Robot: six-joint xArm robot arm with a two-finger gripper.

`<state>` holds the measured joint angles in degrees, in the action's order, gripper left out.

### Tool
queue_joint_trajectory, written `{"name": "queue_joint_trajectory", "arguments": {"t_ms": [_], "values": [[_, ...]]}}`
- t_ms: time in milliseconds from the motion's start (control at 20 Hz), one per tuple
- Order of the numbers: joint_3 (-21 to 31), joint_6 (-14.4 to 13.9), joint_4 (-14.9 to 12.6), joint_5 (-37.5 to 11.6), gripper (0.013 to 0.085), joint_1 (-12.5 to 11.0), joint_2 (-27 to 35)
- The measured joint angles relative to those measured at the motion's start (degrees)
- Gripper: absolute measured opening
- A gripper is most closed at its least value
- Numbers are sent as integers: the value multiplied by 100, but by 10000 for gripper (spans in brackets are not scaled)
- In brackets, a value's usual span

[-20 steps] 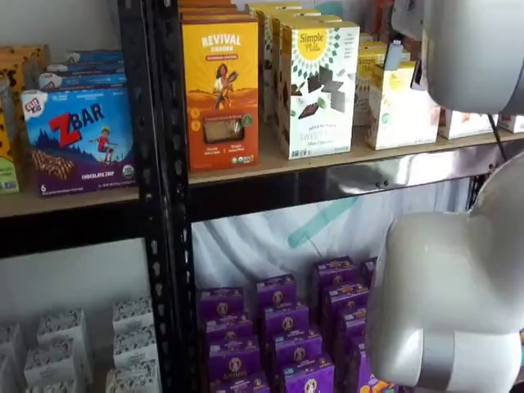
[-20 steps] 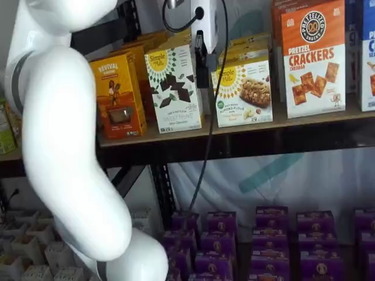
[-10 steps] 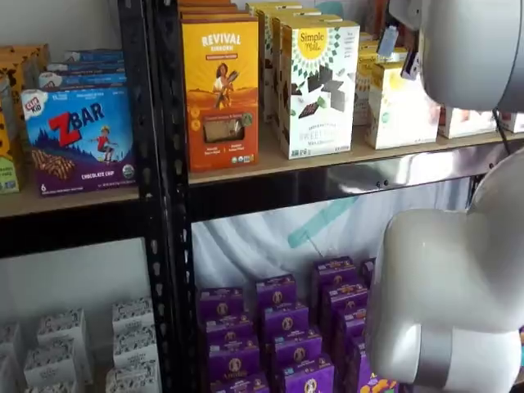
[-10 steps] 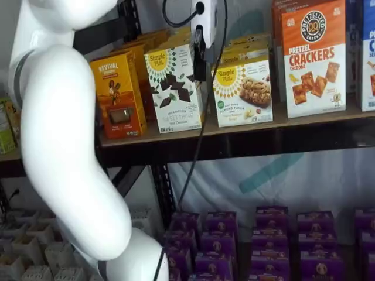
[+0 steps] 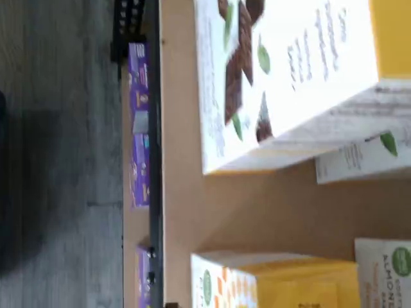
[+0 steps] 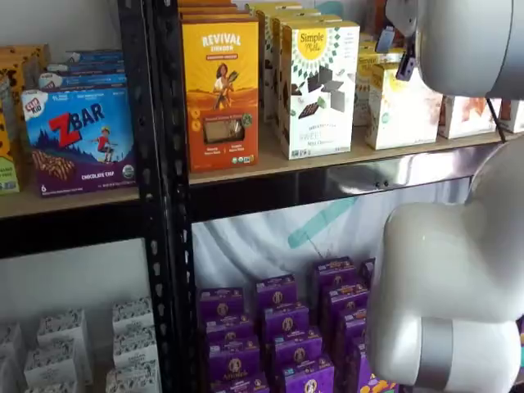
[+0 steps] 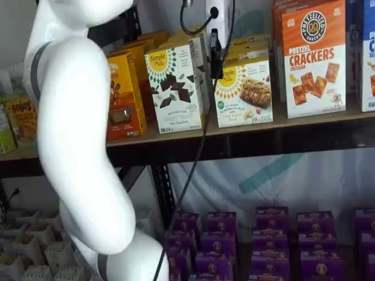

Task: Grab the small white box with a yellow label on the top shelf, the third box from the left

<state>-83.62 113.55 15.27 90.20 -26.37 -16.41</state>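
The small white box (image 7: 245, 92) with its yellow sunburst label stands on the top shelf (image 7: 304, 120), right of a taller white Simple Mills box (image 7: 176, 79). It also shows in a shelf view (image 6: 403, 105), on the board with the black rail (image 6: 393, 173). In the wrist view its front and yellow side panel (image 5: 270, 282) lie close below the camera. My gripper (image 7: 215, 58) hangs from its white body, one black finger showing in front of the box's left edge. It is open. In a shelf view it is dark parts (image 6: 405, 64) beside the box.
An orange Revival box (image 6: 219, 90) stands left of the tall box, and an orange pretzel cracker box (image 7: 313, 58) right of the small one. More boxes stand behind. Black posts (image 6: 164, 196) frame the bay. A cable (image 7: 196, 152) hangs down. Purple boxes (image 7: 263, 234) fill the shelf below.
The gripper has moved to the right, from in front of the tall Simple Mills box to the small white box's left edge. The arm has shifted with it.
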Motion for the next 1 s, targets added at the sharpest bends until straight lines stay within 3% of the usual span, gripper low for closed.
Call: {"name": "queue_joint_trajectory", "arguments": {"t_ms": [100, 250, 600, 1000], "values": [[21, 17, -116, -116, 850, 37, 96], [-239, -10, -414, 137, 850, 107, 419], [-591, -70, -723, 482, 850, 206, 791], [-731, -80, -799, 631, 850, 216, 896]]}}
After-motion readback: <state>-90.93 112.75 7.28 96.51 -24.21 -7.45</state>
